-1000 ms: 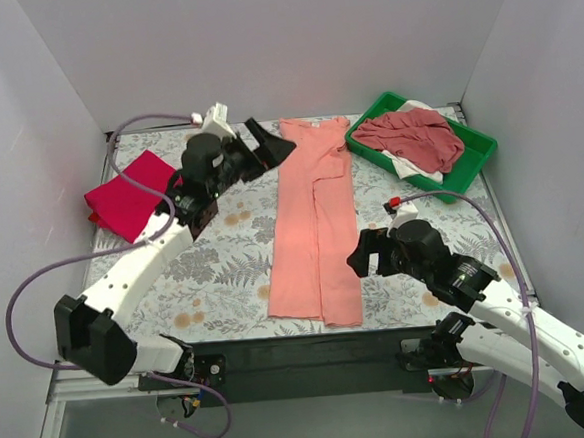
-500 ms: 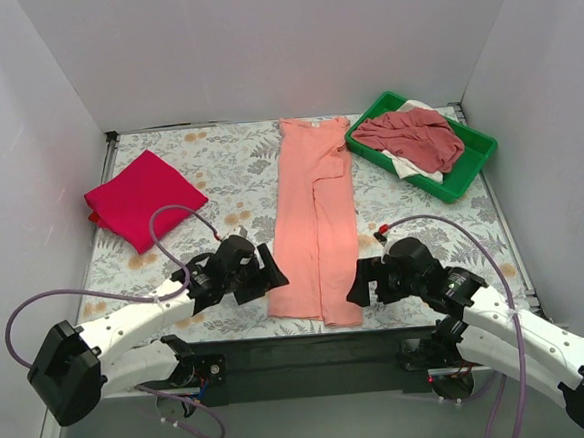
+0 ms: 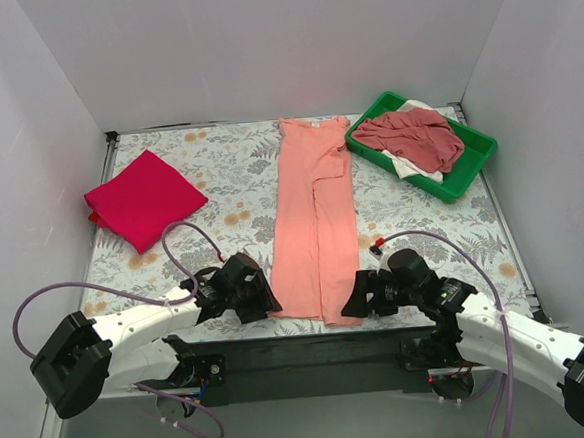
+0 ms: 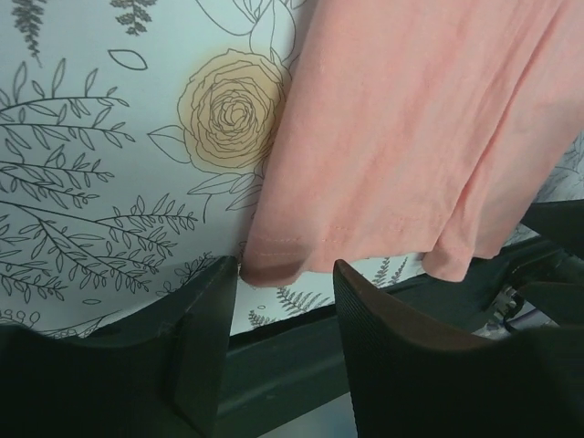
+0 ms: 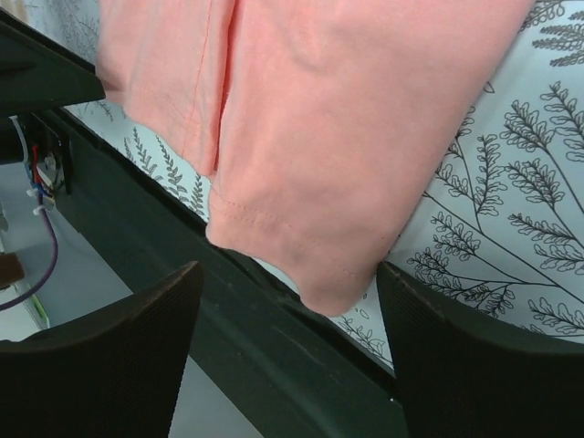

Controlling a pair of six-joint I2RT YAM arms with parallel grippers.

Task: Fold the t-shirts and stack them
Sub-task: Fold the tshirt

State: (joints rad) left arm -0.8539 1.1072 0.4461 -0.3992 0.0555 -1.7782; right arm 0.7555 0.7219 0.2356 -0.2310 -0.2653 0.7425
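**A:** What has moved since a second ago?

**B:** The left gripper (image 3: 266, 301) has swung back from the far end of the table (image 3: 219, 174) to the near edge. The right gripper (image 3: 356, 303) has edged in toward the hem.

**A:** What lies around them?

**B:** The red shirt (image 3: 140, 198) sits folded at far left. The tray (image 3: 467, 180) at far right holds the rose shirt (image 3: 411, 135), heaped over the white shirt (image 3: 416, 167). All of these are well apart from both grippers. A cable (image 3: 178, 237) loops over the table beside the left arm.

**A:** How do the arms stand?

**B:** Both lie low along the near edge, forearms angled inward, one at each side of the hem.

**A:** Where is the pink shirt (image 3: 314, 217)?

**B:** It lies flat as a long strip down the middle of the table, collar far, hem near. Its left hem corner (image 4: 274, 260) lies between the spread jaws of the left gripper (image 4: 285, 274). Its right corner (image 5: 328, 292) lies just short of the edge between the wider-spread jaws of the right gripper (image 5: 290, 274).

**A:** Is either one gripping?

**B:** No, both are agape and neither is clamped on the cloth.
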